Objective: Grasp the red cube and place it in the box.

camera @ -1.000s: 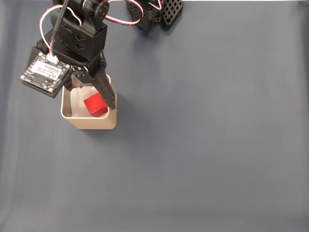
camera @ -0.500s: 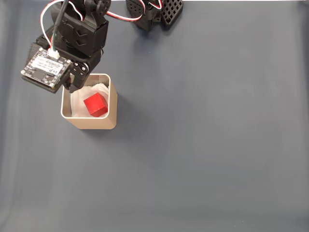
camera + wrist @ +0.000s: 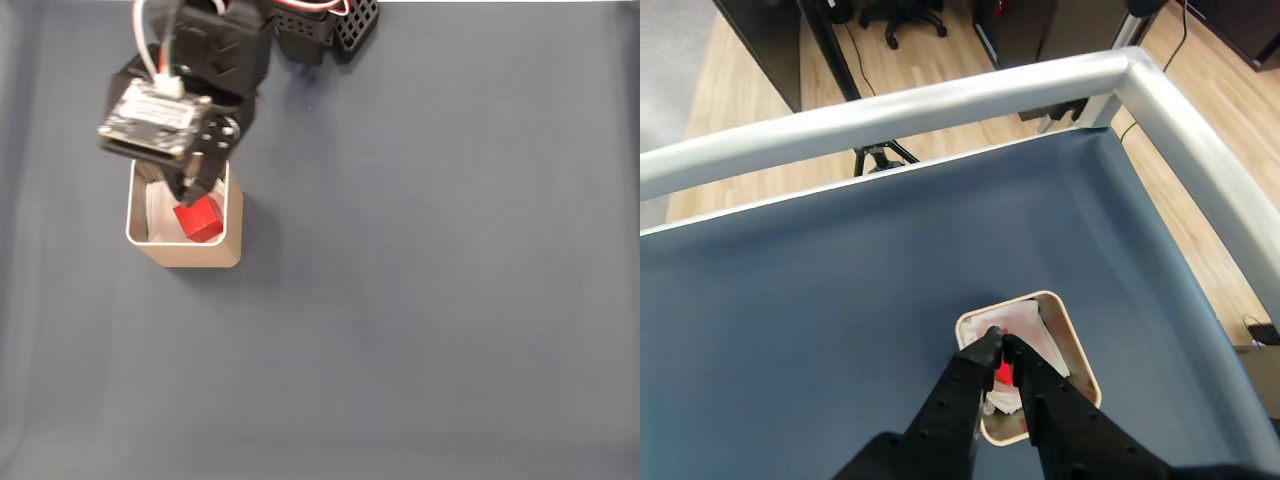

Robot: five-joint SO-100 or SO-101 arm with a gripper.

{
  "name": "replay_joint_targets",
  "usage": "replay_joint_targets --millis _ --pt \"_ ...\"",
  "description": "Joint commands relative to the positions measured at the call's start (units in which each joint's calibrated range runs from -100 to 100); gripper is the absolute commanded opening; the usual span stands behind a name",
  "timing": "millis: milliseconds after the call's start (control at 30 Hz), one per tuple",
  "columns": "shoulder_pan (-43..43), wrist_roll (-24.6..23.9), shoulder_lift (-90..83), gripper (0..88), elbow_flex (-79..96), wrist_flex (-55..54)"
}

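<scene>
While raised above the box [image 3: 186, 256], gripper [image 3: 999, 346] pinched closed on nothing; red cube [image 3: 199, 220] lay inside on the white lining, box standing on the blue table [image 3: 430, 300].
</scene>
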Motion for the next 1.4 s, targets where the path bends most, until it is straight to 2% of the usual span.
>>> replay_joint_targets --millis 0,300,600,900,1367 --pt "-3.6 -1.1 -4.3 0.2 -0.4 0.1" --pt "-11.4 -1.5 -17.2 0.2 19.5 -7.0" --pt "-14.8 -1.1 -33.1 0.2 45.7 -13.7" --pt "-19.2 -1.2 -44.8 0.2 63.7 -17.2" --pt "-18.9 -1.2 -58.2 0.2 81.9 -13.8"
